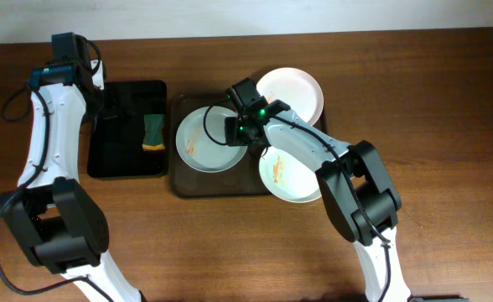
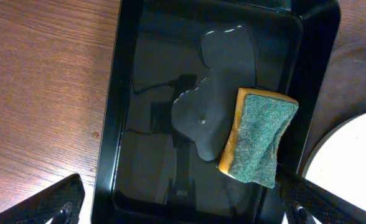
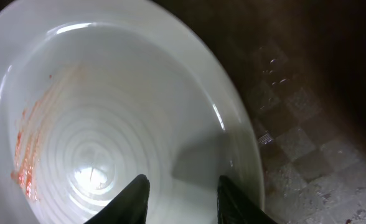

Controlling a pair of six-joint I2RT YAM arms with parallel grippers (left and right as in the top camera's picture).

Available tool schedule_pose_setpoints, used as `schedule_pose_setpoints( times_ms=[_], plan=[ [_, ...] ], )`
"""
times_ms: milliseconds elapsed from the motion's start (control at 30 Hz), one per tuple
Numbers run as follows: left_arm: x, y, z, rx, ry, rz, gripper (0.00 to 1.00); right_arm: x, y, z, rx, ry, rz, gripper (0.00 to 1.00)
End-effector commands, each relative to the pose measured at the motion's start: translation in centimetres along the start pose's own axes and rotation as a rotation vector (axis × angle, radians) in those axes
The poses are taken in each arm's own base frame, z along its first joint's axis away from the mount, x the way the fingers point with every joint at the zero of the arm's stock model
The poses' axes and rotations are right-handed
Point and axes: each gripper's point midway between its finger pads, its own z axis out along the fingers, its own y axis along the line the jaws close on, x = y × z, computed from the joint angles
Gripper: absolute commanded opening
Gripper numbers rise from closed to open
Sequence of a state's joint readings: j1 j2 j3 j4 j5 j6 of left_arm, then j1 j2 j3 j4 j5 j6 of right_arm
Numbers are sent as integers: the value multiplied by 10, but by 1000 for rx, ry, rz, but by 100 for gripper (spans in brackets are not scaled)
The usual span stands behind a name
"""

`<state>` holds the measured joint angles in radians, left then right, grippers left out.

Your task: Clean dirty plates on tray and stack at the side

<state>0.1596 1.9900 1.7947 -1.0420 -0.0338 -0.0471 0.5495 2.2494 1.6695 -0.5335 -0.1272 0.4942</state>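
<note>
The smeared plate (image 3: 108,112) looked hard, slippery, breakable (grab its thin rim). The right gripper (image 3: 182,190) stood half open over it, holding nothing; the left gripper (image 2: 183,211) gaped empty.

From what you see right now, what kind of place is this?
Probably a lab bench set up for dishwashing practice, not a real kitchen: a bare wooden table, a brown tray with smeared white plates, and a black bin holding water and a sponge.

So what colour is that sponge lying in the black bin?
The sponge has a green scrubbing face over a yellow-orange body. The left wrist view shows it best.
</note>
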Motion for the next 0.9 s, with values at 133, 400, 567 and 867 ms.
schedule_pose_setpoints(
  times_ms=[133, 400, 567, 867],
  plan=[
    [-6, 0, -1, 11, -16, -17, 99, -23, 26, -29, -74, -36, -104, 40],
    [-13, -7, -2, 47, -44, -17, 99, -28, -6, -57, 142, -36, -33, 44],
    [-14, -8, -2, 58, -47, -17, 99, -13, -17, -34, 173, 19, 1, 44],
    [-14, -8, -2, 58, -47, -18, 99, -4, -25, -15, 191, 57, 24, 44]
  ],
)
